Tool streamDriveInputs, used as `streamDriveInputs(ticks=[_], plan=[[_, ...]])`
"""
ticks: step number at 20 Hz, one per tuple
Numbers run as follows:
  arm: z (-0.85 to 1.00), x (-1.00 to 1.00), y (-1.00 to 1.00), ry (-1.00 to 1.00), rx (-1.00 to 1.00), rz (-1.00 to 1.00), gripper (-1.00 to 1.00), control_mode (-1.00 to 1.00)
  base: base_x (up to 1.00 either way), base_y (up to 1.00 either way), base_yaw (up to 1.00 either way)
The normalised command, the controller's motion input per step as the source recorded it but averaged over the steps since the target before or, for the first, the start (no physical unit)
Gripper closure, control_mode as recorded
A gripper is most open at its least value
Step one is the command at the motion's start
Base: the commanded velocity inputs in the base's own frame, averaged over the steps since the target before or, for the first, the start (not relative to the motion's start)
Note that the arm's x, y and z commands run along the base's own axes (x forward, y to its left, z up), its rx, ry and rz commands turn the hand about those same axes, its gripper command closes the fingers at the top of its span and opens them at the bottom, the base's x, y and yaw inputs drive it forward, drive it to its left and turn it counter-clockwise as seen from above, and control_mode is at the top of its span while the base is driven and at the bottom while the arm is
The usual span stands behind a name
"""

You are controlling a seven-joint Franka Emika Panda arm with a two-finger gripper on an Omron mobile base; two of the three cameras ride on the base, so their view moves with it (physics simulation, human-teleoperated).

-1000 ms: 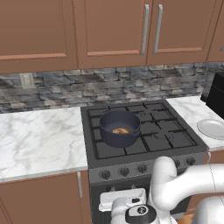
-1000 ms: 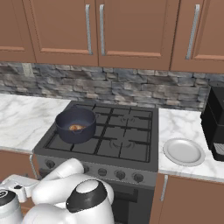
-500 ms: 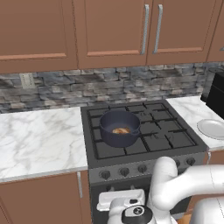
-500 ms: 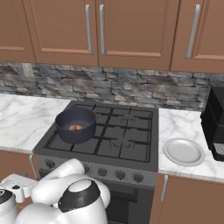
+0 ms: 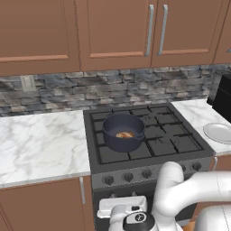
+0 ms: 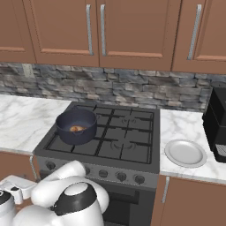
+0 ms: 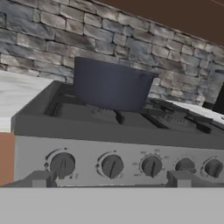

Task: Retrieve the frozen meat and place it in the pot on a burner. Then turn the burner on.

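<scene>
The dark blue-grey pot (image 5: 122, 135) (image 6: 76, 125) (image 7: 109, 85) stands on the front-left burner (image 5: 113, 156) (image 6: 66, 144) of the black cooktop. Inside it lies the small orange-tan frozen meat (image 5: 124, 134) (image 6: 77, 129). My gripper (image 5: 122, 204) (image 6: 13, 185) (image 7: 110, 181) hangs low in front of the stove, below the knob row, open with nothing between its widely spread fingertips (image 7: 41, 178). It points at the leftmost knobs (image 7: 62, 165), with the pot above and behind them. In the hand view the pot's wall hides the meat.
A row of several round knobs (image 5: 128, 177) (image 6: 102, 173) runs along the stove front. A white plate (image 5: 219, 132) (image 6: 185, 153) lies on the right counter beside a black appliance (image 6: 218, 123). Marble counter (image 5: 40, 144) stretches left; wooden cabinets hang above.
The hand has crept slightly to the left in front of the stove. Pot and meat have not moved.
</scene>
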Motion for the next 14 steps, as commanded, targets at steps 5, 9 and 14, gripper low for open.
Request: streamDriveInputs(ticks=[5,9,14], plan=[[-0.01,0.0,0.14,0.0,0.37,0.02,-1.0,-1.0,0.0,0.0,0.0],[-0.03,0.0,0.09,-0.01,0.13,0.0,-1.0,-1.0,0.0,0.0,0.0],[-0.02,0.0,0.0,0.0,0.0,0.0,-1.0,-1.0,0.0,0.0,0.0]])
